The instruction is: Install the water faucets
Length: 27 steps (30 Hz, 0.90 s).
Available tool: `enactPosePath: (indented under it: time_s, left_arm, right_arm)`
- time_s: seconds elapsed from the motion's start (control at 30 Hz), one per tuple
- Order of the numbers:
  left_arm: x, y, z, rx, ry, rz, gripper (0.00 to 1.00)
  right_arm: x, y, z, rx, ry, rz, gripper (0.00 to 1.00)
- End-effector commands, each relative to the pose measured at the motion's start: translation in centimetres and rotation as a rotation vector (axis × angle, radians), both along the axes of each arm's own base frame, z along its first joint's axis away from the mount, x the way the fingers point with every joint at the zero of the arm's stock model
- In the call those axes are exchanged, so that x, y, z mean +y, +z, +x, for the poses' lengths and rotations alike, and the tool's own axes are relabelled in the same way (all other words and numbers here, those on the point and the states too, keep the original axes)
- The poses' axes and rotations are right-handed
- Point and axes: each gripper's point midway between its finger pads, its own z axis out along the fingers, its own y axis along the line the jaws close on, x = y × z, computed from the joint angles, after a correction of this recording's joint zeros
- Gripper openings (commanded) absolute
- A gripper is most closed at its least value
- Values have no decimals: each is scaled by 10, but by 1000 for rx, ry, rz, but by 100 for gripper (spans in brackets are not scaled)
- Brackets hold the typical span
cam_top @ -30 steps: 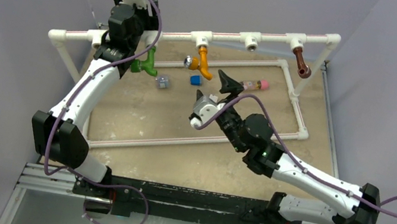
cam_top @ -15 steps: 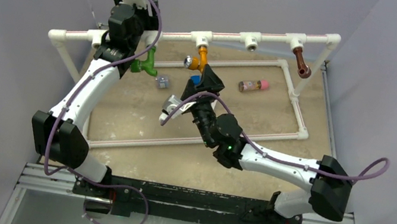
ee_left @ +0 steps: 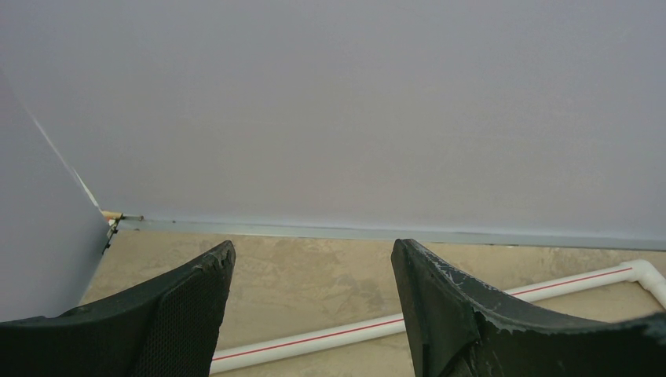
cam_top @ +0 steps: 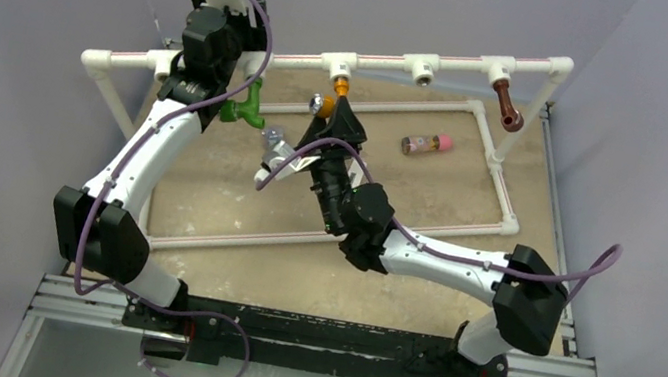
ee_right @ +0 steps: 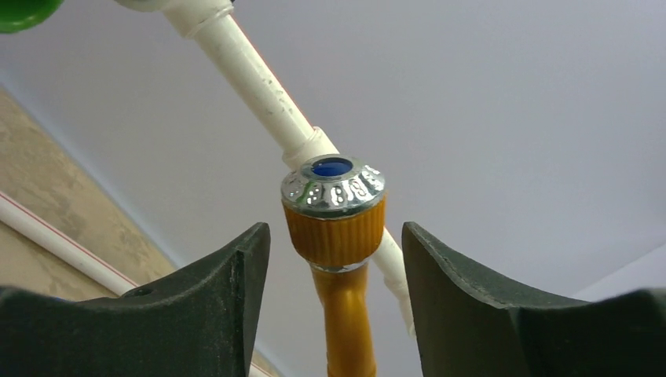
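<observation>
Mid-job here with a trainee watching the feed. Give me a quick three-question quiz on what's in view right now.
1. True or false: the brown faucet is not yet fitted to the pipe rail.
2. Which faucet's knob sits between the right jaws? A green, B orange, C brown.
3. Fill in: the bare white fitting on the pipe rail sits between the orange faucet and the ___ faucet.
Key: 1 false, it hangs from the rail's right end. 2 B, with a gap on either side of the knob. 3 brown.
</observation>
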Motion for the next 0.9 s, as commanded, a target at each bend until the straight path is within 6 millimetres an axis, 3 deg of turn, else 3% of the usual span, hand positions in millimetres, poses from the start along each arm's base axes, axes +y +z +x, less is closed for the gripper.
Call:
enactPosePath:
  time_s: [0.0, 0.17, 0.3, 0.33, 0.53, 0.73, 0.87]
  left_arm:
    - [-22, -113, -14, 340, -94, 81, 72]
    - [-22, -112, -14, 339, -95, 80, 73]
    - [-22, -111, -14, 337, -96, 80, 72]
    - [-23, -111, -14, 337, -97, 79, 72]
    - [-23, -113, -14, 342, -100, 79, 73]
    - [-23, -112, -14, 342, -100, 78, 73]
    - [-23, -110, -15, 336, -101, 75, 72]
  right_arm:
    - [-16, 25, 7, -26, -50, 121, 62]
    - [-16, 21, 13, -2, -58, 152, 40]
    - [-17, 18, 15, 29, -54, 224, 12]
    - [-20, 18, 16, 41, -58, 274, 0]
    - [-19, 7, 21, 148, -26, 591, 0]
    - [-11, 3, 23, 271, 98, 1070, 0]
    - [2, 6, 21, 350, 228, 1301, 0]
